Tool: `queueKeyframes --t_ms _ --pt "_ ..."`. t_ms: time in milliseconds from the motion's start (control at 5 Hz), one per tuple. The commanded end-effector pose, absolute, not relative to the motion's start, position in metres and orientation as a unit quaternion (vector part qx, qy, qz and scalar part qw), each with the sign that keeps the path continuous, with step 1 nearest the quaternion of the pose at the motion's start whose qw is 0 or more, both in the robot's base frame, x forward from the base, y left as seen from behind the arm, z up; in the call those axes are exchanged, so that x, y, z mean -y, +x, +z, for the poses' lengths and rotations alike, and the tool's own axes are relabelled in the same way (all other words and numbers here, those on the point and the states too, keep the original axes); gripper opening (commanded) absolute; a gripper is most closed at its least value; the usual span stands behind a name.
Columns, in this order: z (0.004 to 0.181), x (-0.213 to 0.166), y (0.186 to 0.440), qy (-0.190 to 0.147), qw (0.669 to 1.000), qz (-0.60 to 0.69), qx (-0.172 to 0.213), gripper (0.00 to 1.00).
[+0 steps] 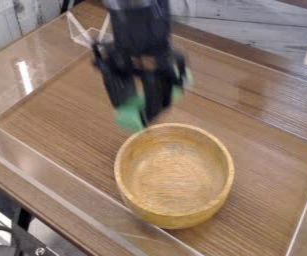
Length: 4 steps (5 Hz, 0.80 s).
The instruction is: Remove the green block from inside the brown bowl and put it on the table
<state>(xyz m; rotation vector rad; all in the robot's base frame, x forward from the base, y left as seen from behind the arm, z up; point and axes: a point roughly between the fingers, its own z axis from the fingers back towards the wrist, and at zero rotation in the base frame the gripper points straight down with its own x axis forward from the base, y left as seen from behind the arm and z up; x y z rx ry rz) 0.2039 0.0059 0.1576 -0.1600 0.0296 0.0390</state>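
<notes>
My gripper (138, 108) hangs above the table (62, 110), just up and left of the brown bowl (176, 175), pointing straight down and blurred by motion. It is shut on the green block (132, 112), which hangs upright between the black fingers with its lower end near the bowl's far-left rim. The bowl's round wooden inside lies bare and fully in sight.
Clear acrylic walls (42, 165) border the wood-grain top along the near and left sides. Open table surface stretches to the left of the bowl and behind it. A pale counter edge (296, 60) runs at the back right.
</notes>
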Motion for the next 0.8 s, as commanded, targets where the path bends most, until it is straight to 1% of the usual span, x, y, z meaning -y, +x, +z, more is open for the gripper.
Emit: queueKeyframes --t_ms 0,200,400,600 --pt "0.213 -0.057 0.211 -0.066 0.996 0.046 0.034 0.0" --pt "0.215 -0.107 0.207 -0.058 0.996 0.06 0.045 0.0" --pt "0.2 -0.144 0.204 -0.06 0.995 0.061 0.046 0.0" --pt "0.18 -0.144 0.203 -0.067 0.996 0.044 0.046 0.0"
